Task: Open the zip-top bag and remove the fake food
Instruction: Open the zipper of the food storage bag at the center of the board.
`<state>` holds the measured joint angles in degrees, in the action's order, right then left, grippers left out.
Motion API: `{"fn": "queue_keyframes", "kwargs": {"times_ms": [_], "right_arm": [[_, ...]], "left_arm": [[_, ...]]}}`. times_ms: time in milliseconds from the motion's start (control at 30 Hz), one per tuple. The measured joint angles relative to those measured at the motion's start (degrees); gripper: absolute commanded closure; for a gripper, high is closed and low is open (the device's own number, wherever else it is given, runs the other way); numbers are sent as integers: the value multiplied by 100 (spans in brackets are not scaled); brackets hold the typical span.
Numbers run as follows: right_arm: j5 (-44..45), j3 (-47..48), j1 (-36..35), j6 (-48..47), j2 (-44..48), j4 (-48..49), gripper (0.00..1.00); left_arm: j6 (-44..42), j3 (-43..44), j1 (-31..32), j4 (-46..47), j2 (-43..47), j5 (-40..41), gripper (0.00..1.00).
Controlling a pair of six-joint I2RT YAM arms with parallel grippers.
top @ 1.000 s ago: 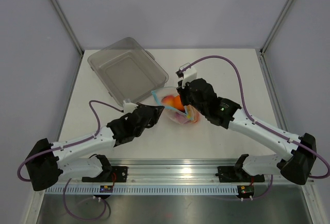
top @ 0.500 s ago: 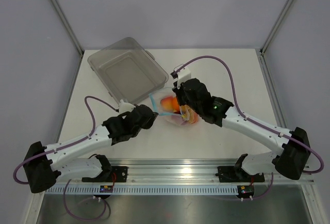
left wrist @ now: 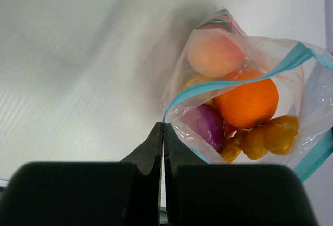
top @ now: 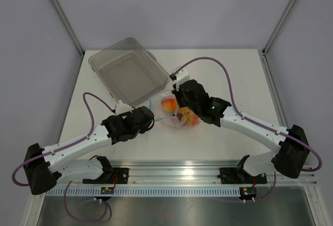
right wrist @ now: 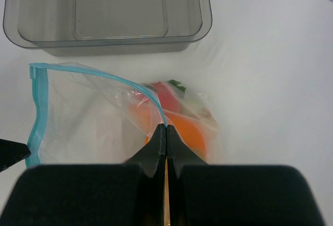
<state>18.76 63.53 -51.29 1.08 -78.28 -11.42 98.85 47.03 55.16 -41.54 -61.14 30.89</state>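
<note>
Left wrist view has the zip-top bag [left wrist: 312, 90] at right of frame, thin, limp and slippery, fake food [left wrist: 247, 102] light inside; the blue zip rim looks the best hold, where left gripper [left wrist: 163, 130] and right gripper [right wrist: 166, 130] each pinch it tight.

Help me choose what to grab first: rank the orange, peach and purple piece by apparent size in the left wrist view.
1. orange
2. peach, slightly smaller
3. purple piece, partly behind the zip-top bag strip, so unsure
</note>
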Motion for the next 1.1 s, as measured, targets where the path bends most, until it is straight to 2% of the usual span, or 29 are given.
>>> {"fn": "queue_keyframes", "kwargs": {"times_ms": [233,533,833,867,967,1000,1100], "right_arm": [[28,0,-149,-138,-17,0,100],[590,44,-815,-494,-33,-2,100],[881,52,-949,-673,-39,96,100],[883,52,-957,-686,-39,120,100],[881,52,-999,-704,-39,186,100],[881,52,-1010,-710,-37,199,100],[879,52,-1025,-717,-33,225,100]], "left_arm": [[-94,22,0,-350,-52,149,100],[-181,22,0,-905,-170,507,100],[-155,20,4,-1233,116,935,99],[-157,20,4,-1270,177,999,98],[-280,20,9,-1309,323,1202,82],[-352,20,9,-1311,358,1261,70],[-627,20,9,-1311,494,1414,62]]}}
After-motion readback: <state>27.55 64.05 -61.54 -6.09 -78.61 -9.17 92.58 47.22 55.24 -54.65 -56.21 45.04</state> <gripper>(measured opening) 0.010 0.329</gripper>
